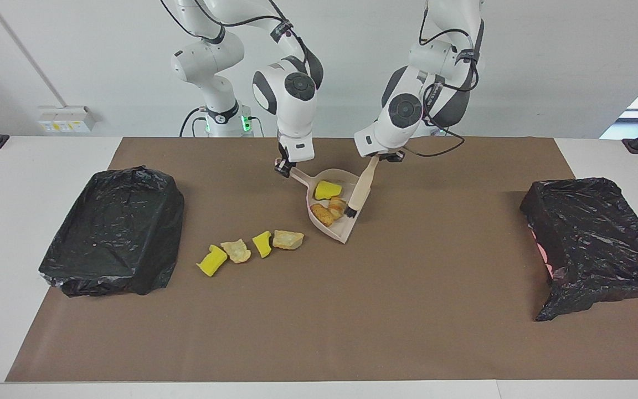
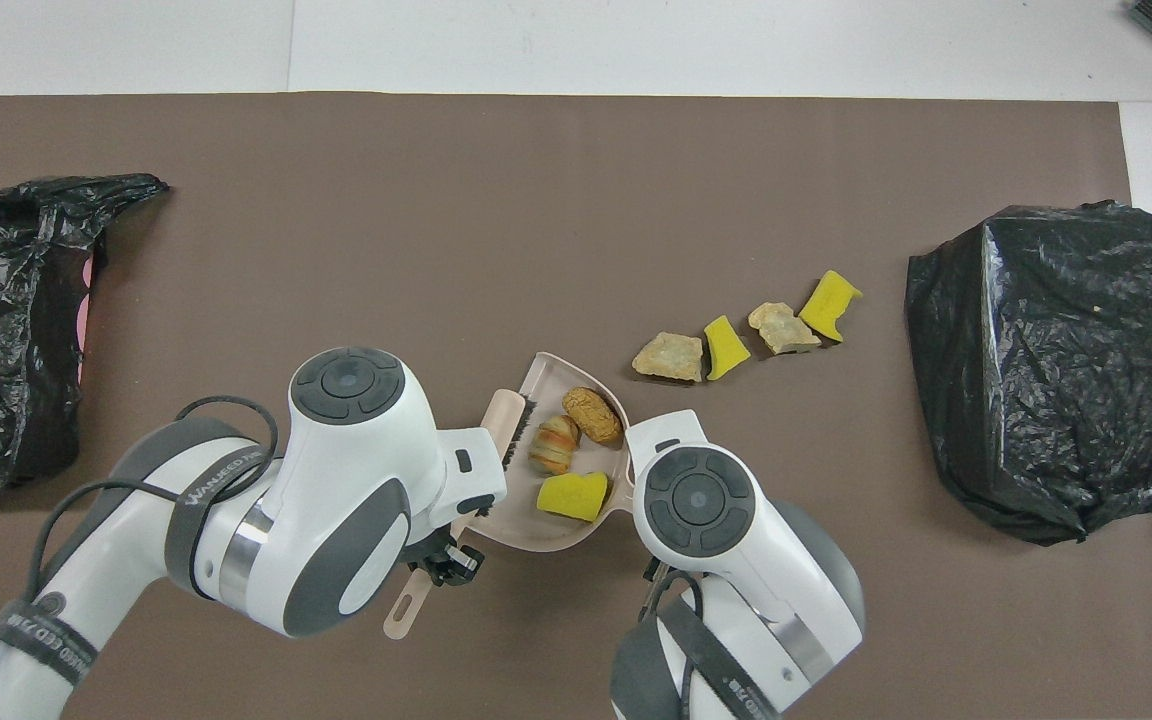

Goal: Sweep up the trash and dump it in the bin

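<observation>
My right gripper [image 1: 283, 166] is shut on the handle of the beige dustpan [image 1: 342, 227], which rests tilted on the brown mat. Three pieces of trash lie in the pan: a yellow sponge piece [image 1: 327, 190] and two tan lumps [image 1: 323, 214]. My left gripper [image 1: 377, 159] is shut on the beige brush [image 1: 360, 188], whose black bristles [image 1: 350, 211] sit in the pan against the lumps. Several more pieces of trash [image 1: 262, 244] lie in a row on the mat, farther from the robots than the pan and toward the right arm's end. The overhead view shows the pan [image 2: 548, 378], the brush [image 2: 504, 420] and the row [image 2: 726, 347].
A black-bagged bin [image 1: 114, 230] stands at the right arm's end of the table, beside the loose row. A second black-bagged bin [image 1: 596, 238] stands at the left arm's end. The brown mat [image 1: 352, 321] covers the middle of the table.
</observation>
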`<state>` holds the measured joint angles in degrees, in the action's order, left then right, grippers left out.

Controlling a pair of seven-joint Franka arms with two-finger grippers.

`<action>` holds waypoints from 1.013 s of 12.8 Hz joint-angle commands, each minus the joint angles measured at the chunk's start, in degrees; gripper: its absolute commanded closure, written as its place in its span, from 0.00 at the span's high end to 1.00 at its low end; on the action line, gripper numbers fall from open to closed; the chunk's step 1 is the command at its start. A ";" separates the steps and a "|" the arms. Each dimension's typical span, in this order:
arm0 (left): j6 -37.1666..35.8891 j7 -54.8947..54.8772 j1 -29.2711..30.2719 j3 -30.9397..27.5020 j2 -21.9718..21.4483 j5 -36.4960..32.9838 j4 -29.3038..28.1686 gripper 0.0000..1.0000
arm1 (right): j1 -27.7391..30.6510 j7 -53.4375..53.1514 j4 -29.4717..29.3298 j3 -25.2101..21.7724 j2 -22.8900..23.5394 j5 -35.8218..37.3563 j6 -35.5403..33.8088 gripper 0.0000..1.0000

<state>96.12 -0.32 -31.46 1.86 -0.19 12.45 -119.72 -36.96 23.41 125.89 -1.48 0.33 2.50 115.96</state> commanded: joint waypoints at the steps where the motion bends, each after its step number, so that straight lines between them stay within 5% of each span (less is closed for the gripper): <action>1: -3.30 6.35 0.17 -0.72 -4.10 -1.19 -0.60 0.00 | 1.01 0.67 0.41 0.16 -1.21 0.14 0.32 0.00; 7: 0.98 30.33 -4.56 0.51 -11.13 -3.84 -9.29 0.00 | 9.52 9.10 -4.60 -0.28 -4.72 0.14 -5.39 0.00; 13: 10.39 41.17 -17.03 0.60 -9.74 5.55 -11.85 0.00 | 27.43 22.35 -13.47 -0.63 -7.45 -0.04 -13.56 0.00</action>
<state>103.26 38.62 -44.80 3.31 -9.06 15.43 -129.14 -15.40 40.94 115.25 -2.65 -7.17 2.52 104.69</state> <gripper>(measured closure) 0.740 0.674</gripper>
